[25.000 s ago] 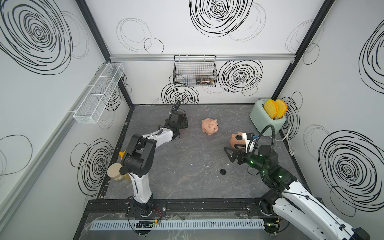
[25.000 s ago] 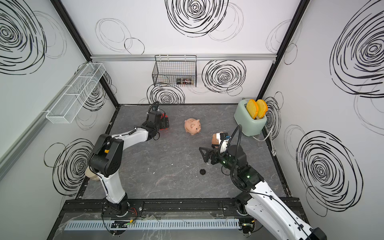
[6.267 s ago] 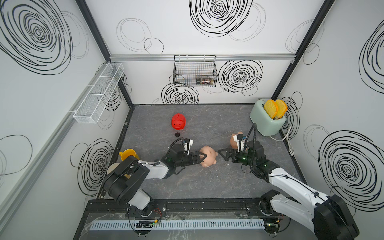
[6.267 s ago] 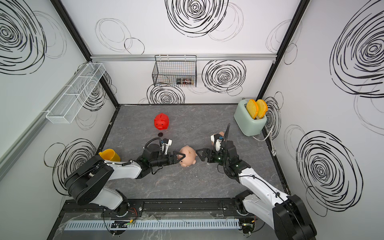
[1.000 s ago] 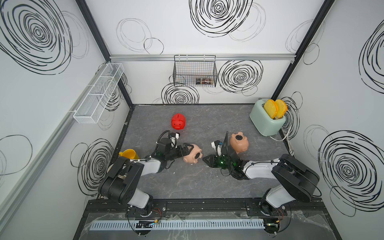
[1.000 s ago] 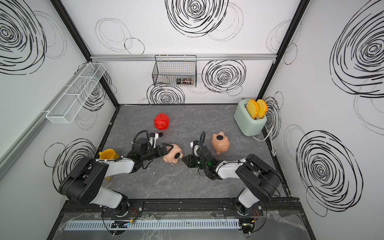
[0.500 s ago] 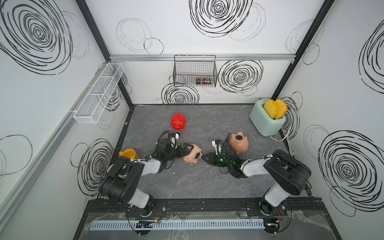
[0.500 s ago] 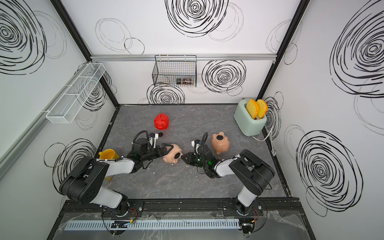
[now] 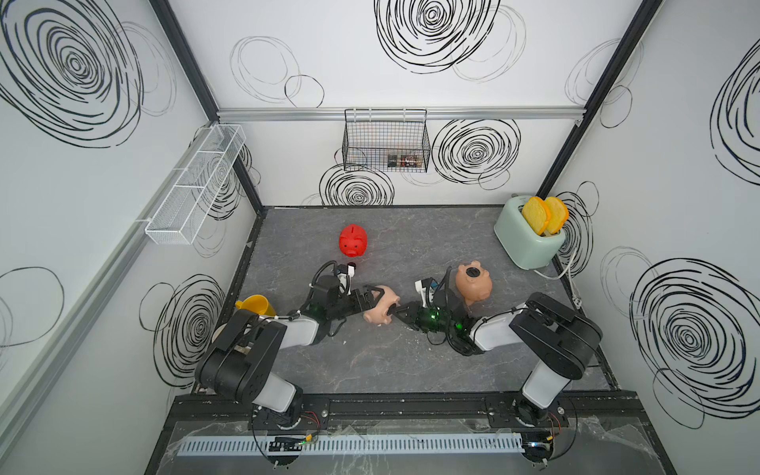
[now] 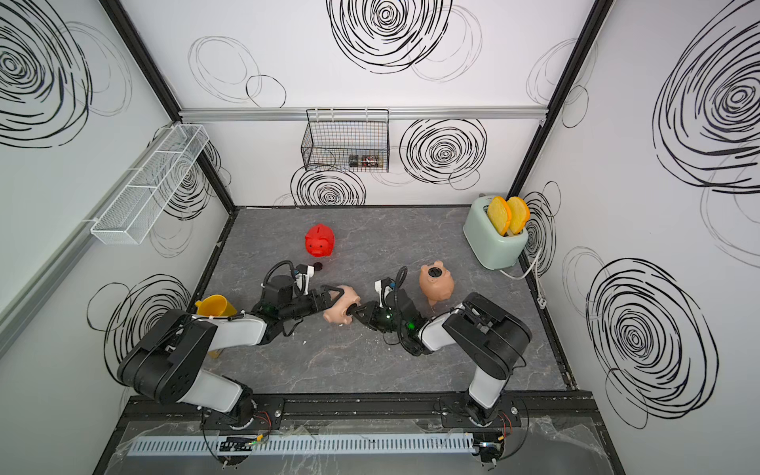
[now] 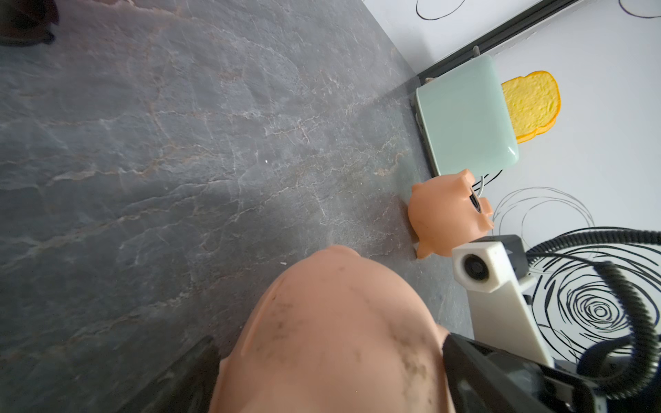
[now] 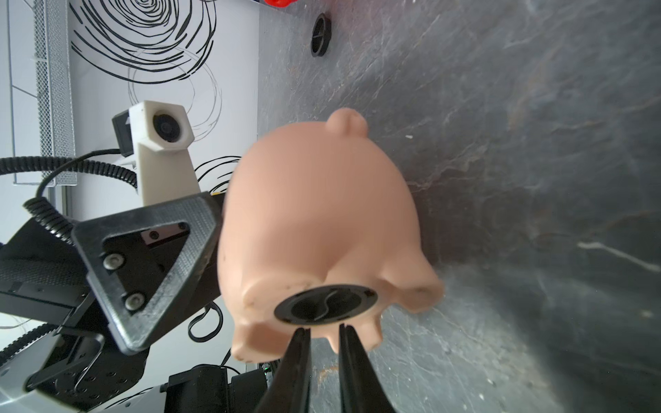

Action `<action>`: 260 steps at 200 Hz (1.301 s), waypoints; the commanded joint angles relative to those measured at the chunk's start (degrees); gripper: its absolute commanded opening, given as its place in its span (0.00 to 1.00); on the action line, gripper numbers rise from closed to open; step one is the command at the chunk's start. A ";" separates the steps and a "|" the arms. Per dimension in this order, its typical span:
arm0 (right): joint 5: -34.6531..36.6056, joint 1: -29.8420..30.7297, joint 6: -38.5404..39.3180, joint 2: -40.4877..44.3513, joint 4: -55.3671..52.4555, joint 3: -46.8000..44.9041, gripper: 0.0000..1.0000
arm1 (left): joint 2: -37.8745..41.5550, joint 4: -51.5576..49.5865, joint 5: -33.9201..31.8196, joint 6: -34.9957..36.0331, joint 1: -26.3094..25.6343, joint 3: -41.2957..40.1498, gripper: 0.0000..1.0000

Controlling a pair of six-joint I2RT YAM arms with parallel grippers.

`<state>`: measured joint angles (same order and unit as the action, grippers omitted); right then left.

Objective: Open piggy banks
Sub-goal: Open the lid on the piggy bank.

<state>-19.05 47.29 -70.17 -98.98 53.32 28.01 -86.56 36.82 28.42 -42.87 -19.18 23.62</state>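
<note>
A yellow cup sits at the left edge of the surface. The red piggy bank stands near the back, with a loose black plug just beside it. Near the middle, the left gripper has its jaws spread wide, clasping the flanks of the pale pink piggy bank. This pig is turned sideways, its belly plug facing the right gripper. That gripper's jaws stand narrowly apart with nothing between them, tips at the plug's rim. Further right, the peach-tan piggy bank lies belly up near a mint toaster holding toast slices
</note>
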 commanded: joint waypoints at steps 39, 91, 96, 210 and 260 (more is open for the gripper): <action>-0.85 -0.20 -1.89 -2.26 7.50 0.64 0.21 | -1.92 -7.68 -2.32 0.99 -0.31 -2.26 1.00; -1.66 -0.51 -2.75 -4.52 9.72 1.82 0.23 | -2.38 -7.00 -1.97 0.64 -0.27 -2.35 1.00; -1.78 -0.53 -2.90 -4.84 9.89 1.87 0.23 | -2.38 -7.02 -1.90 0.67 -0.32 -2.35 1.00; -0.75 -2.37 -5.12 -6.39 14.79 1.70 0.22 | -2.39 -5.51 -2.23 -0.85 -2.16 -3.38 1.00; -1.41 -3.08 -6.71 -8.64 17.29 2.39 0.22 | -2.12 -5.37 -2.59 -1.51 -3.41 -3.80 1.00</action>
<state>-20.82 44.80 -75.33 -106.26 64.58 28.88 -86.94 39.79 26.65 -44.93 -21.23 22.46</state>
